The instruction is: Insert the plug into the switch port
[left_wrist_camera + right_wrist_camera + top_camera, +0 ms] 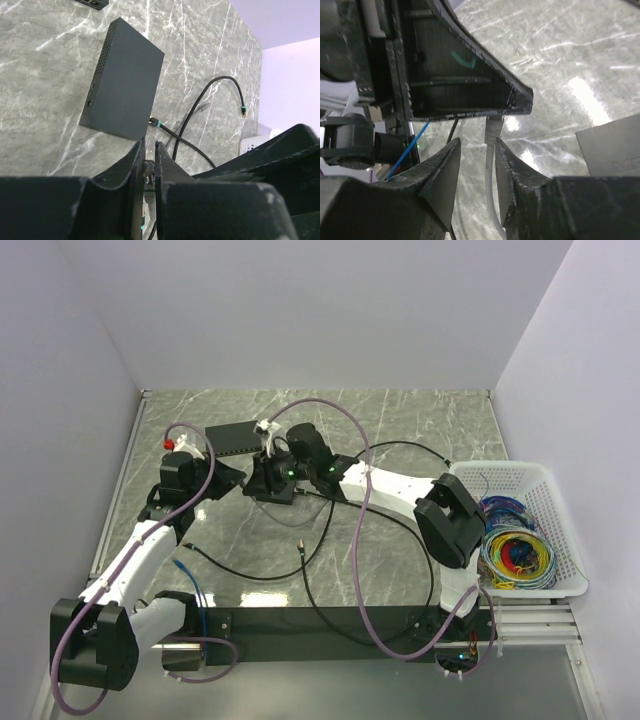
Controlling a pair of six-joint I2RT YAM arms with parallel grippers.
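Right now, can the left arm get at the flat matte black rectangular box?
Probably yes: the left gripper, shut on the plug, faces the black switch box across mostly bare marble.

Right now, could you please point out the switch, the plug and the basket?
the switch (125, 82): left wrist view, top face.
the plug (148, 174): left wrist view, visible body.
the basket (515, 478): top external view, far wall.

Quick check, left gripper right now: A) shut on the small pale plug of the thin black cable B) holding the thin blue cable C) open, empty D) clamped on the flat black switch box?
A: in the left wrist view the left gripper is pinched shut on the small pale plug, while the flat matte black switch lies beyond, clear of it.
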